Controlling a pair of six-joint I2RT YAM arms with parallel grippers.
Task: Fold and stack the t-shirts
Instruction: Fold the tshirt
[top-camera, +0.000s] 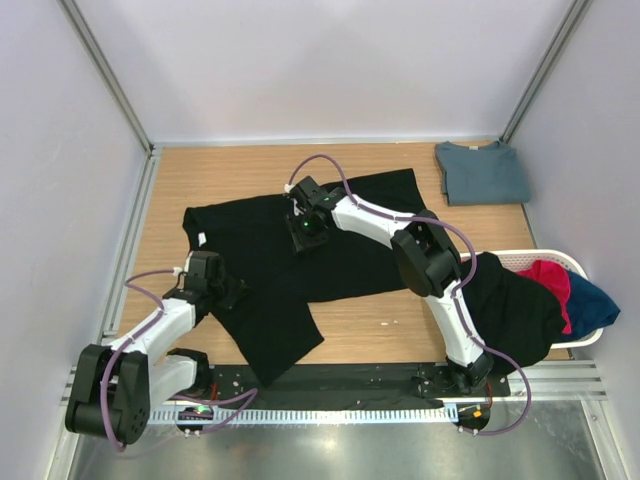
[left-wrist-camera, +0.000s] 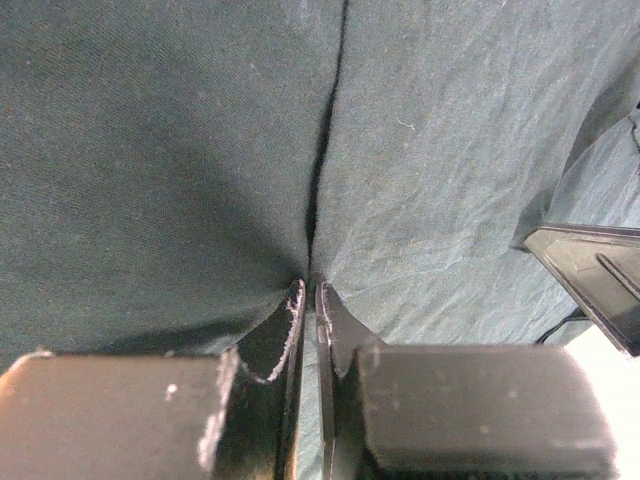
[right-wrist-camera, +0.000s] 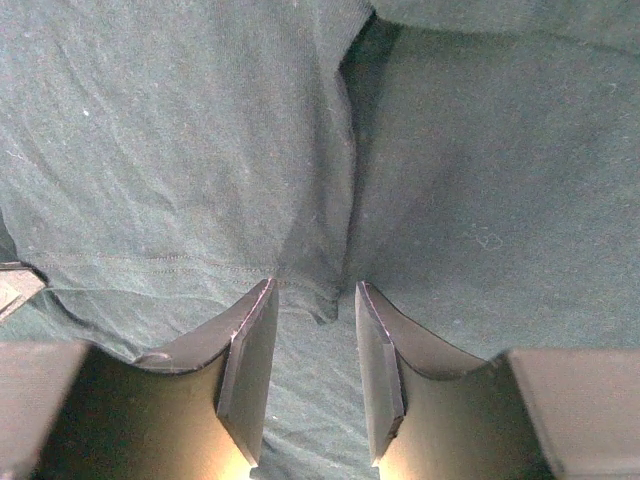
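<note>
T-shirts, five counted. The large black cloth t-shirt (top-camera: 250, 235) lies in the middle of the light wooden surface (top-camera: 200, 175). It is mostly flat and runs from the left side toward the far right. One broad flap reaches down toward the near edge.

Left end effector (left-wrist-camera: 310, 285) sits on the left part of this black t-shirt, close to where the flap begins. Wrist view: fingers pressed almost together, pinching a thin ridge of the black cloth. A dark crease runs straight up the fabric away from the tips.

Right end effector (right-wrist-camera: 315, 284) is down on the far middle of the same shirt, its arm reaching across from the right. Wrist view: fingers spread, with a small pucker of cloth and a stitched hem standing between the tips. The pads do not appear to squeeze it.

Slate-blue cloth t-shirt (top-camera: 482, 172), folded into a neat rectangle, rests at the far right corner of the surface. It is near the black shirt's far corner, with bare wood between them.

White plastic basket (top-camera: 540, 255) stands at the right edge. A second black t-shirt (top-camera: 510, 310) drapes over its left rim toward the surface. Magenta-red t-shirt (top-camera: 548, 285) and blue t-shirt (top-camera: 595, 305) are bunched inside, red to the left of blue, touching.
</note>
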